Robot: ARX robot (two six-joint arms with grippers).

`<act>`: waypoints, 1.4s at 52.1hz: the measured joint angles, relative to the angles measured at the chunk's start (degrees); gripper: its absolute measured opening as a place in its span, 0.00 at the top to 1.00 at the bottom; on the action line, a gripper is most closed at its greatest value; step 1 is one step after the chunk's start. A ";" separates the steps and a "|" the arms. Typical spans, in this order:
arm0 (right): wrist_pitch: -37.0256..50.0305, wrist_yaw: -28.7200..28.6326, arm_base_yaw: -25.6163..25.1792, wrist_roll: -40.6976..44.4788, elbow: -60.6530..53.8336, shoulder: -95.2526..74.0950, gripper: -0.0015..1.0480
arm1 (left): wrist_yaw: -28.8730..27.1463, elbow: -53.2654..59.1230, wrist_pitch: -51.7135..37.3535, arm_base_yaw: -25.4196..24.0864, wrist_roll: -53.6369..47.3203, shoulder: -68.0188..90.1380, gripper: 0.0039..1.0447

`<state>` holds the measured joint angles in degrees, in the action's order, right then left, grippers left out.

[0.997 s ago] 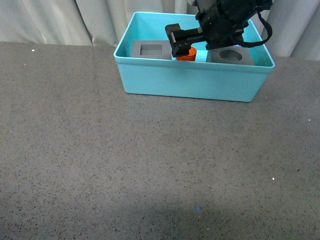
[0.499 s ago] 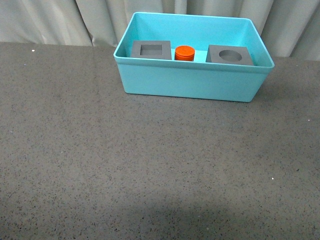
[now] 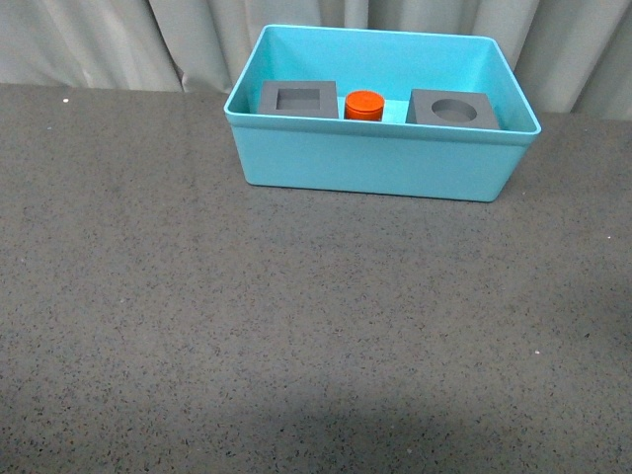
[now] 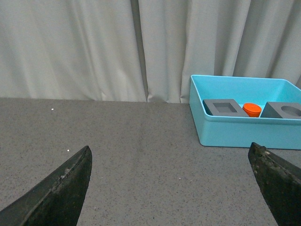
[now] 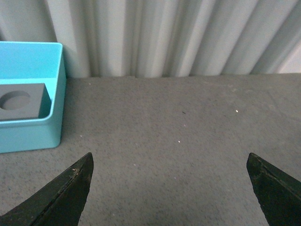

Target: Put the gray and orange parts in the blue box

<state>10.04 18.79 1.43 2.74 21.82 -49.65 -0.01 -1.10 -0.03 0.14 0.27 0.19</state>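
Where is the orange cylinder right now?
In the front view, the orange cylinder stands inside the blue box, between the square-hole cube and round-hole cube.

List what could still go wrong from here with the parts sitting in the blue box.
1. The orange cylinder stands loose between the square-recess cube and the round-recess cube; bumping the blue box might tip it.
2. The left gripper and right gripper are both open and well above the table; a careless sweep could probably shove the box.
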 joint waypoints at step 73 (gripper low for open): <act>1.03 -18.86 -1.42 -2.16 -21.59 38.82 0.99 | -0.02 0.00 0.00 0.00 0.00 0.00 0.06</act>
<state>11.07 -0.08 0.01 0.58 0.23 -10.83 -0.03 -1.10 -0.03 0.14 0.27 0.19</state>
